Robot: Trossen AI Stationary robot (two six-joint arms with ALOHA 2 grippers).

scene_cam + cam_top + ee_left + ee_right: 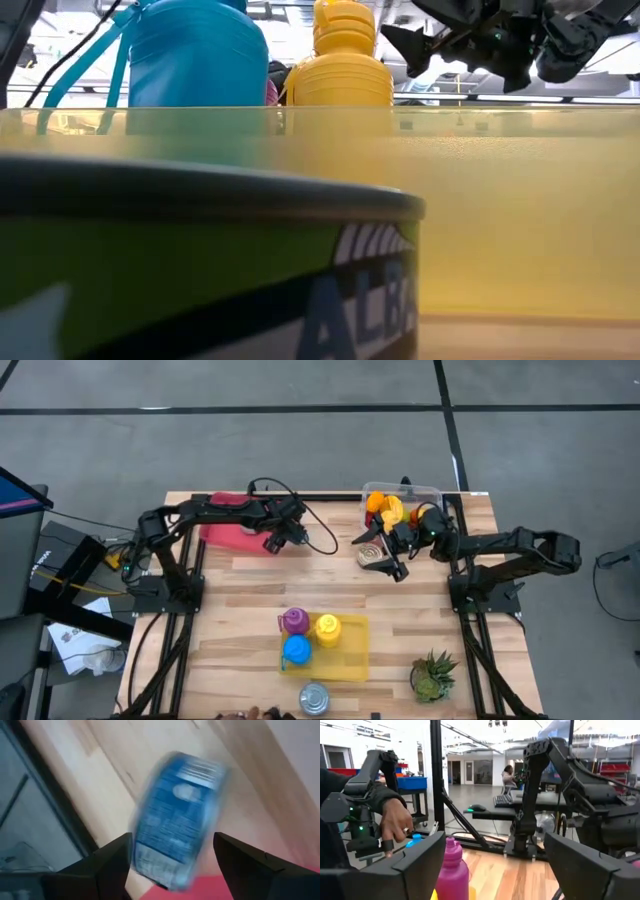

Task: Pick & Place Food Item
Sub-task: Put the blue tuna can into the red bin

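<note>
Carefully now: the left gripper (172, 865) hangs over the bench's (240, 610) far-left part, jaws wide around a blue can (177, 817). Centre it before closing. Right gripper (385, 563) waits, jaws wide.

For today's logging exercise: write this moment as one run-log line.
left gripper: open over blue can | right gripper: open, empty

Blue labelled can (177, 817), white print on wrap, blurred, tilted, between left gripper's (170, 865) 2 spread fingers above wooden table (115, 750); contact unclear. Sits at table's 11 o'clock, beside red tray (225, 532).
</note>
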